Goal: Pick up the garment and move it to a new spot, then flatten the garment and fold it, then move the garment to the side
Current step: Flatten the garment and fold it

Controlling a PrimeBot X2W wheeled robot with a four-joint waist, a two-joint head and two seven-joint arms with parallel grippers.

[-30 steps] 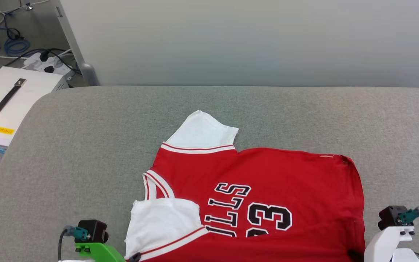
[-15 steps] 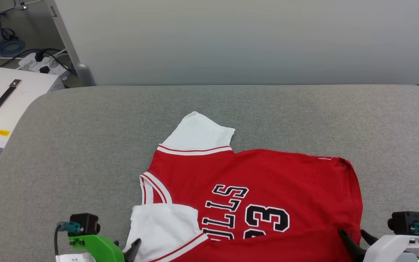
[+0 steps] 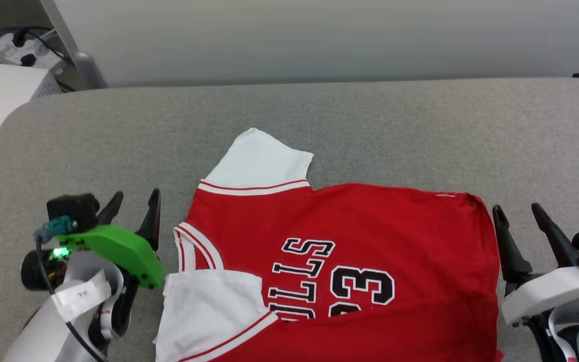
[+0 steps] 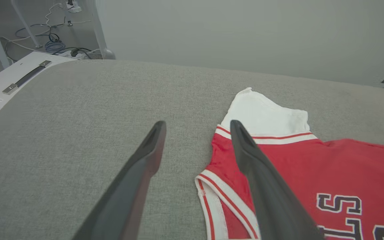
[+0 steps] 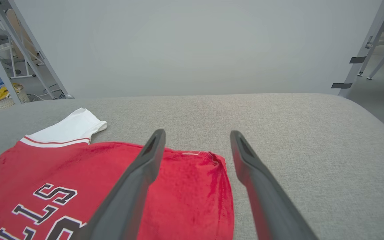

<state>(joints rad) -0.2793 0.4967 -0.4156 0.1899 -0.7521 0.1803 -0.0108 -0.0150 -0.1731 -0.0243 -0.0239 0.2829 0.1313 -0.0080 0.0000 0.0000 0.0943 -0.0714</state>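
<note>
The left hand [image 3: 136, 197] and right hand [image 3: 515, 208] stand empty, both spread wide, either side of the garment [image 3: 370, 226], which lies print-up on the grey worktop [image 3: 370, 115] between them; its near sleeve [image 3: 209, 301] looks folded over the print [image 3: 334, 281], so moving and flattening seem done, more folding and the shift aside left; the head view gives that fold; the right wrist view frames the hem corner [image 5: 216, 160] between its fingers [image 5: 135, 186]; beyond the left hand, the far sleeve [image 4: 262, 113].

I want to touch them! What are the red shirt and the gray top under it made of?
The shirt looks like soft, matte knit cloth: it wrinkles and has stitched hems. The gray top looks like coarse woven fabric, speckled and matte; rounded edges hint at padding.
</note>
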